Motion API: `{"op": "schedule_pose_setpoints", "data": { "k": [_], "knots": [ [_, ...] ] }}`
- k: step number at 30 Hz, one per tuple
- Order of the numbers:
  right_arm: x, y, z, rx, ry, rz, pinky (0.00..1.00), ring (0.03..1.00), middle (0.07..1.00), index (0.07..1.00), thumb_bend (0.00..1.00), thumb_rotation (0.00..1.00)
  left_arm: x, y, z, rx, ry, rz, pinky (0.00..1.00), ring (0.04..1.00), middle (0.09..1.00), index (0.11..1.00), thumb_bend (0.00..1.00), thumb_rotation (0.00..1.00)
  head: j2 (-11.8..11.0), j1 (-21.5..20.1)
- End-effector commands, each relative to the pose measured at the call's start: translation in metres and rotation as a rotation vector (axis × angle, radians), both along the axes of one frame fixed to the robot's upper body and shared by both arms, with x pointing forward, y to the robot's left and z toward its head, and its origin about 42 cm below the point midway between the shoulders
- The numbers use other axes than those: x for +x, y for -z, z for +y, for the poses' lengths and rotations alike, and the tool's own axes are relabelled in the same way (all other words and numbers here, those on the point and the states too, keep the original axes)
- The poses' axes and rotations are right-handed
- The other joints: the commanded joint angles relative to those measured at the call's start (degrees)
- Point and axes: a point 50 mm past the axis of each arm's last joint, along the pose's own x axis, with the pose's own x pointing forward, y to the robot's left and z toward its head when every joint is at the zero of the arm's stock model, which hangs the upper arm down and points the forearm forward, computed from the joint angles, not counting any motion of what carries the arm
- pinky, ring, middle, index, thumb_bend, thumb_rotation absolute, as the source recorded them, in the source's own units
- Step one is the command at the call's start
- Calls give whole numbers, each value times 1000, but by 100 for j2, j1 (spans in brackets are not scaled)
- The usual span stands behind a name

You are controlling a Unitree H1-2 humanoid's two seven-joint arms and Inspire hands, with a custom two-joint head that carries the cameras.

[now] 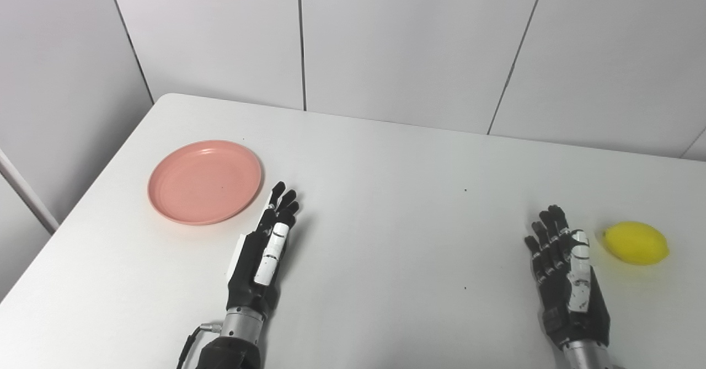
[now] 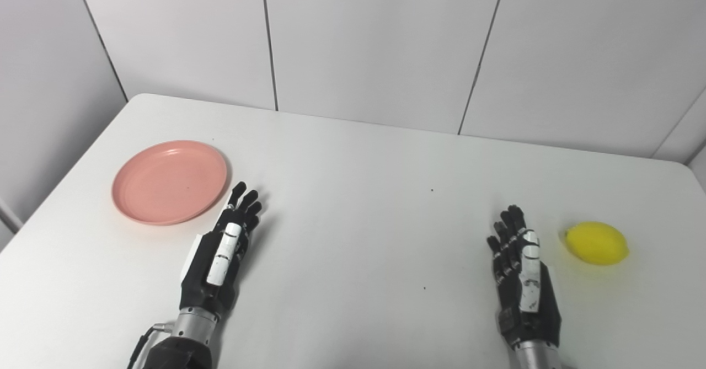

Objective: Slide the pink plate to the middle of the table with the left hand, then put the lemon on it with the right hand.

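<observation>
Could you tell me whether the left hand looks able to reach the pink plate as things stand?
Probably yes: the left hand lies open just beside the pink plate, with only bare table between them.

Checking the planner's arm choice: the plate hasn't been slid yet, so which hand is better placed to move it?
Left. The left hand lies open just beside the round pink plate, fingertips near its rim. The right hand rests far across the white table, next to the yellow lemon.

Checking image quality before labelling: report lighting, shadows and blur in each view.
Left eye view: even, soft light; faint shadows right of the left hand and under the lemon; no glare on the plate. Right eye view: same lighting, everything sharp, no motion blur.
</observation>
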Motion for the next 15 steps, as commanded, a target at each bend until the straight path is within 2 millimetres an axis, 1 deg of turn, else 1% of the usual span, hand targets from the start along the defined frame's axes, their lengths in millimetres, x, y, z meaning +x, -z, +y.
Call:
{"op": "schedule_pose_setpoints", "data": {
  "k": [1, 3, 5, 8, 9, 11, 13, 15],
  "knots": [
    [-7, 17, -5, 1, 9, 40, 1000, 1000, 990, 967, 744, 963, -18, 30, -8, -32, -16, 90, 1000, 964, 966, 959, 648, 807, -12, 12],
    [-7, 19, -5, 5, 9, 40, 1000, 1000, 992, 966, 742, 964, -17, 32, -8, -26, -16, 93, 1000, 963, 965, 956, 643, 813, -93, 38],
    [-7, 20, -6, 6, 9, 39, 1000, 1000, 995, 966, 738, 966, -17, 33, -8, -23, -17, 94, 1000, 961, 963, 954, 639, 818, -93, 38],
    [-6, 22, -6, 7, 8, 43, 1000, 1000, 996, 970, 741, 962, -16, 35, -8, -19, -16, 93, 1000, 963, 964, 957, 628, 821, -187, 74],
    [-6, 22, -6, 8, 7, 42, 1000, 1000, 998, 972, 737, 964, -15, 36, -8, -17, -15, 94, 1000, 964, 964, 959, 625, 822, -223, 90],
    [-6, 23, -6, 16, 8, 44, 1000, 1000, 996, 972, 725, 963, -15, 36, -9, -20, -16, 95, 1000, 962, 963, 958, 621, 822, -223, 90],
    [-5, 25, -6, 21, 5, 45, 1000, 1000, 996, 973, 712, 967, -15, 38, -9, -16, -18, 96, 996, 959, 961, 955, 623, 822, -325, 106],
    [-4, 26, -6, 20, 5, 48, 1000, 1000, 995, 974, 702, 976, -13, 41, -9, -12, -17, 96, 991, 957, 960, 954, 629, 827, -356, 91]
  ]
}}
